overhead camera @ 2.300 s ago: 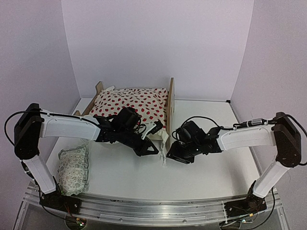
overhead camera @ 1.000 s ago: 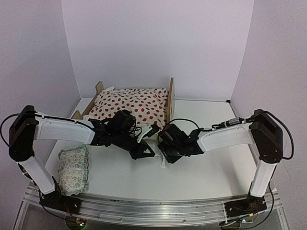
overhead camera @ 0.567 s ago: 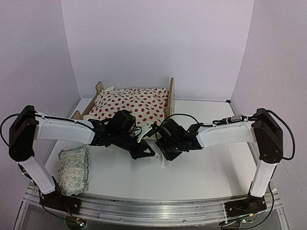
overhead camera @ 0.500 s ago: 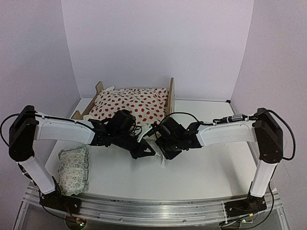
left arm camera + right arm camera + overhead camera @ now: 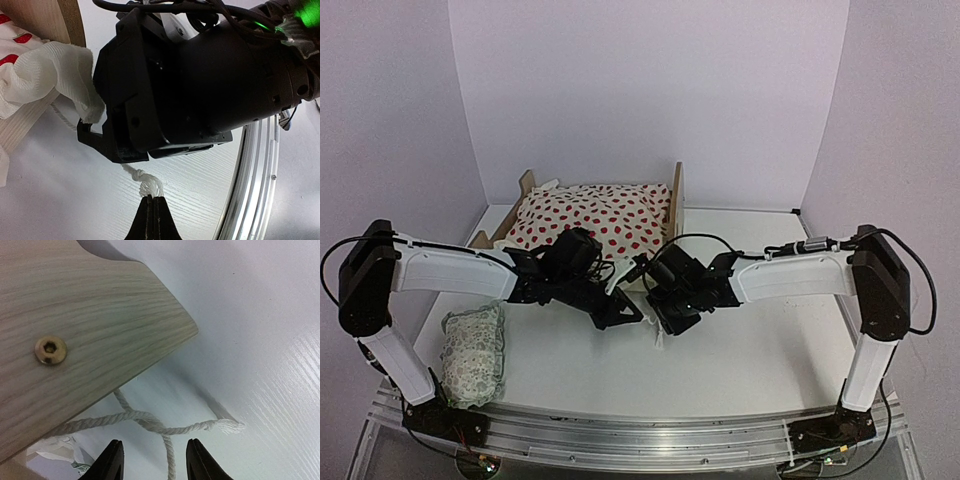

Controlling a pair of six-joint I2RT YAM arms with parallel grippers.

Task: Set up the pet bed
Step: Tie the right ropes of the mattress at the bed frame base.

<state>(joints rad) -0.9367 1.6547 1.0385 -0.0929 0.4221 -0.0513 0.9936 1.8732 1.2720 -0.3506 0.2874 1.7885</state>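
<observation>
Pet bed (image 5: 676,215): we find it at the back of the tabletop (image 5: 750,360), left of centre, with its taller plywood end board on the right.
Blanket (image 5: 590,215): cream with red dots, lying on top of the bed; a white ruffle hangs off beside the tall board in the left wrist view.
Pillow (image 5: 473,352): pale and patterned, lying on the tabletop near the left arm's base, well apart from the bed.
Cord (image 5: 150,420): thin white twisted strands run from under the bed's board across the tabletop; one frayed end lies flat on the surface.
Bolt (image 5: 51,350): hex-socket head, set in the plywood panel close to the right wrist camera.
Left tool (image 5: 153,202): closed, fingertips pressed together just in front of the bed. A tufted knot of cord sits right at the tips; we cannot tell whether it is pinched.
Right tool (image 5: 155,445): partly open and gripping nothing, low beside the board's corner. One cord strand passes between its fingers. It is just beside the left tool.
</observation>
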